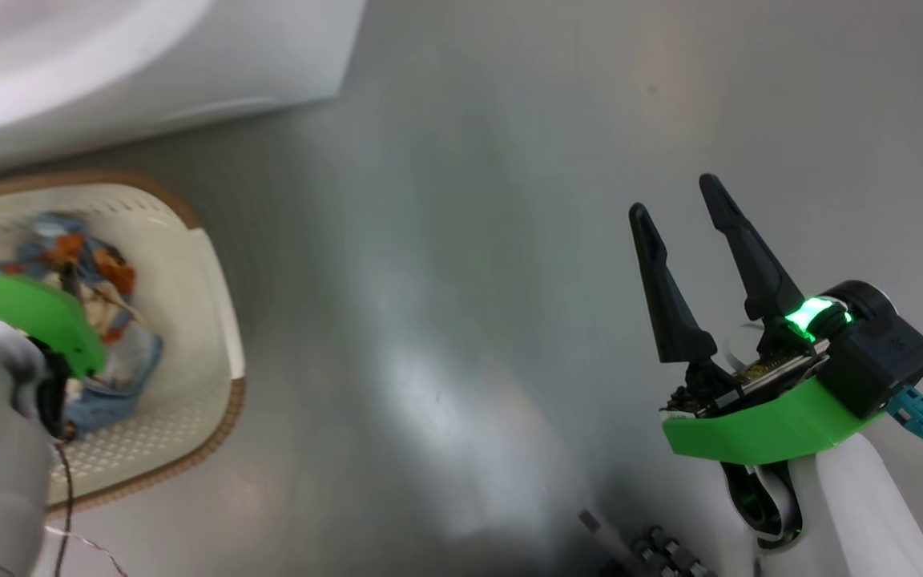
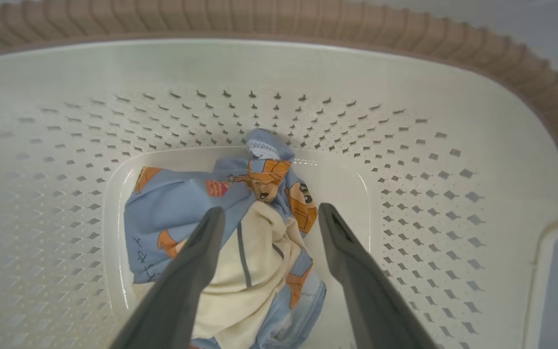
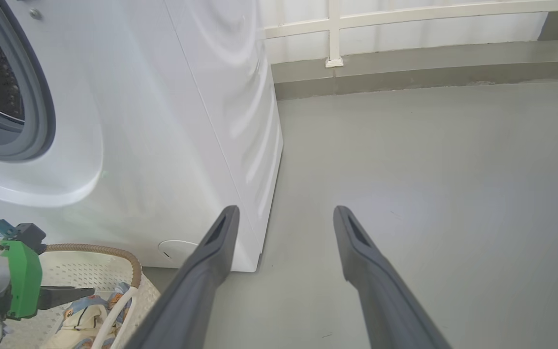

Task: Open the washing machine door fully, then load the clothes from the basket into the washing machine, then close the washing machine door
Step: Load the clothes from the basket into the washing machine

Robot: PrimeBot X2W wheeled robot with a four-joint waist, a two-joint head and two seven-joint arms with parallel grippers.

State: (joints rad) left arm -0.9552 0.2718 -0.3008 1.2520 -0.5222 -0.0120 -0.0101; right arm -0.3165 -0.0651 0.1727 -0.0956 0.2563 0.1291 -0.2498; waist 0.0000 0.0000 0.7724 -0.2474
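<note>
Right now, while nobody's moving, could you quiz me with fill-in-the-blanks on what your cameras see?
1. The light-blue bear-print clothes lie in the cream perforated plastic ____.
2. The left end effector, above them, has its jaws ____.
3. The right end effector hangs over the smooth grey ____.
Missing words: basket; open; floor.

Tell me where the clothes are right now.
The clothes lie on the bottom of the basket, at the head view's left at the foot of the washing machine, directly under the open left gripper.
</note>
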